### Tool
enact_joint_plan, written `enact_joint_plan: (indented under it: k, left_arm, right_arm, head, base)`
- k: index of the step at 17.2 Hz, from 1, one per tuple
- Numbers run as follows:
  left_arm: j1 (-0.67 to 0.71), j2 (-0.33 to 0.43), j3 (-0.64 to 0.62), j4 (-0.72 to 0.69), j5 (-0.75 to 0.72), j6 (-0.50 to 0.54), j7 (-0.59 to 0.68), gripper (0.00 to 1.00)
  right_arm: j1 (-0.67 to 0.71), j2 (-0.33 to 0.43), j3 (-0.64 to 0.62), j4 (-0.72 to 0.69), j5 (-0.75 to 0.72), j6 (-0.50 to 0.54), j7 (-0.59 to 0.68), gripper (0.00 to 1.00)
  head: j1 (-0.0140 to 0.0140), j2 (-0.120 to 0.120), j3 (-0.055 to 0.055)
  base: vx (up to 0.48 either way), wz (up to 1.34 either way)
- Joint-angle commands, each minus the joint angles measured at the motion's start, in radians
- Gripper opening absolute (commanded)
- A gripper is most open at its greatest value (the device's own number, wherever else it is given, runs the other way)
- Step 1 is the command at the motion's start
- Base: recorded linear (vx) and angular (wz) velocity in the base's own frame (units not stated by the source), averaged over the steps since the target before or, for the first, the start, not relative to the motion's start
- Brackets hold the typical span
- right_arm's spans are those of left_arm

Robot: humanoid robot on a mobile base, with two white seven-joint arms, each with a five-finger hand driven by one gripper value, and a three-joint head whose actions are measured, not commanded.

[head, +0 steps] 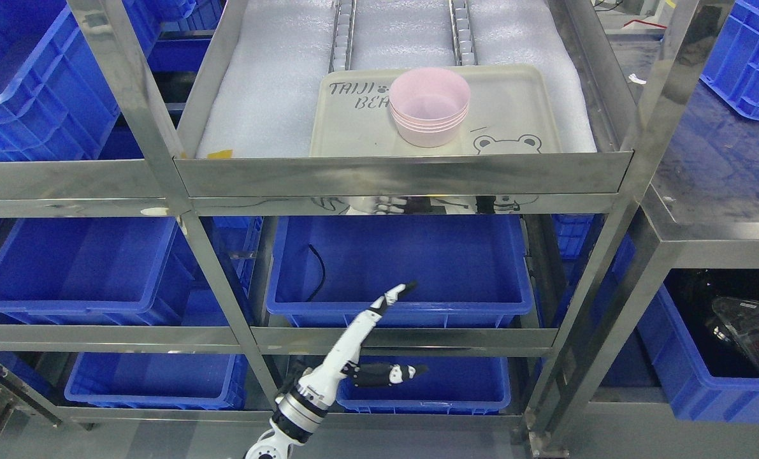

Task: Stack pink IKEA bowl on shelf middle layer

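Pink bowls [429,106] stacked on a beige tray [513,121], upper centre, on the steel shelf [404,175]. Left hand [369,341] at bottom centre, fingers extended, empty, before blue bins [398,268].

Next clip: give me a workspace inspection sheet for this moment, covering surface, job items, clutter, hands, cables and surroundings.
Surface: steel shelf lined with white foam, carrying a beige tray.
Job items: stack of pink bowls upright on the tray, toward its back middle.
Clutter: yellow scrap at the foam's front left corner.
Hands: left robot hand low in front of the shelf, fingers spread, holding nothing; right not in view.
Cables: black cable in the blue bin below the tray.
Surroundings: more blue bins on lower levels and both sides; steel table at right.
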Motion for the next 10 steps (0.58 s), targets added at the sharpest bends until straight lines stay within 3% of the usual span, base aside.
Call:
enact_joint_plan:
  k: [1,2,3,10]
  left_arm:
    - [0.083,0.017,0.134,-0.132,0.220,0.230,0.106,0.99]
    - [0.083,0.017,0.131,-0.209,0.238,0.341,0.109,1.00]
    - [0.083,0.017,0.133,-0.242,0.239,0.370,0.109,1.00]
    - [0.106,0.017,0.076,-0.256,0.243,0.336,0.131,1.00]
  right_arm:
    - [0.005,-0.017,0.000,-0.017,0.000,-0.001,0.000,1.00]
    - [0.003,-0.017,0.000,-0.017,0.000,-0.001,0.000,1.00]
    - [0.005,-0.017,0.000,-0.017,0.000,-0.001,0.000,1.00]
    - [0.005,-0.017,0.000,-0.017,0.000,-0.001,0.000,1.00]
  head:
    - [0.0000,0.000,0.000]
    - [0.0000,0.000,0.000]
    - [0.0000,0.000,0.000]
    - [0.0000,0.000,0.000]
  base:
    - [0.000,0.00]
    - [0.000,0.00]
    - [0.000,0.00]
    - [0.000,0.00]
